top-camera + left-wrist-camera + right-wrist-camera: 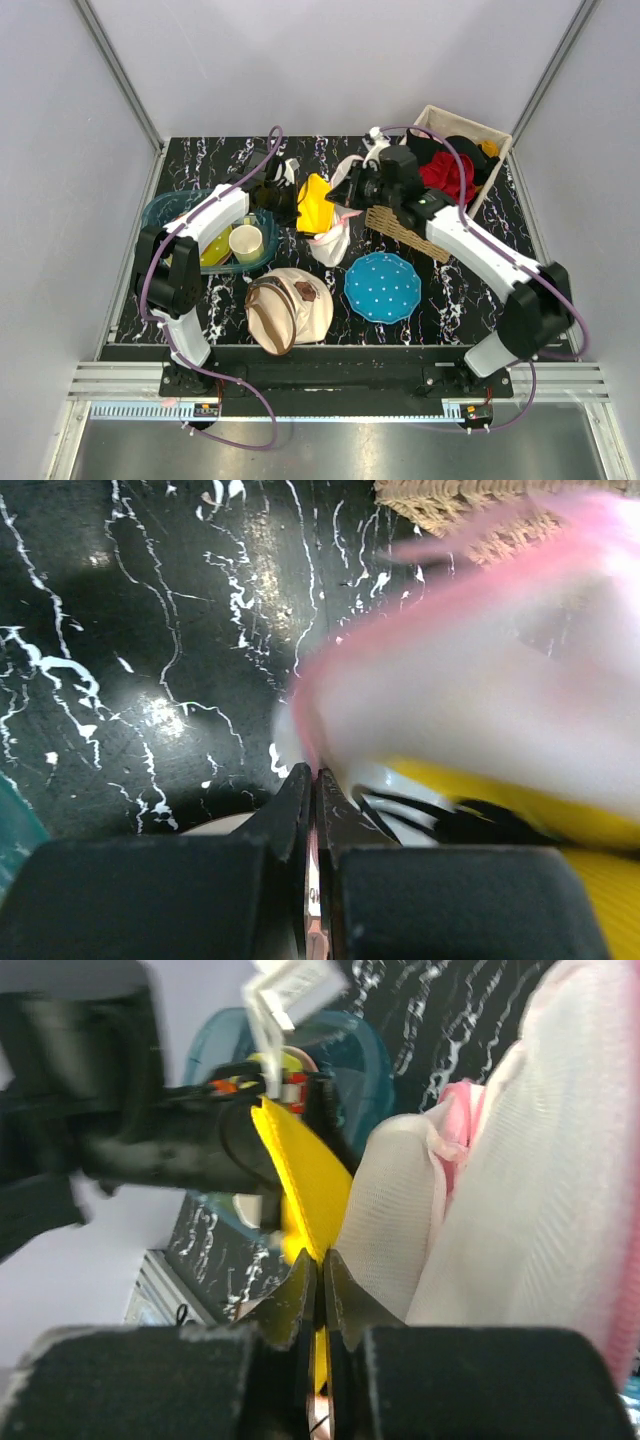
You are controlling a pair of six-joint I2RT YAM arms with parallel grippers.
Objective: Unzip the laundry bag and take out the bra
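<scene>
**Top view.** Black marbled table (470,290). The laundry bag (330,243) is at mid-table, lifted between the two arms, with its white mesh sagging toward the blue dotted plate (383,287). The yellow bra (315,203) stands out of the bag's upper left side. The left gripper (290,200) is at the bra's left edge and the right gripper (345,190) at its right. Also on the table: teal basin (165,208) with a cup (246,242), beige canvas bag (290,310), woven mat (400,230), white box (495,135).

**Left wrist.** The left gripper (312,775) has its fingers pressed together, with a thin pale sliver between them (material not identifiable). The laundry bag (470,690) is blurred, white with a pink rim, just beyond the tips. The yellow bra (560,825) shows beneath it.

**Right wrist.** The right gripper (320,1258) is closed, pinching the yellow bra (305,1180) by its edge. The laundry bag (540,1190) fills the right side, touching the bra. The teal basin (350,1055) is behind.
</scene>
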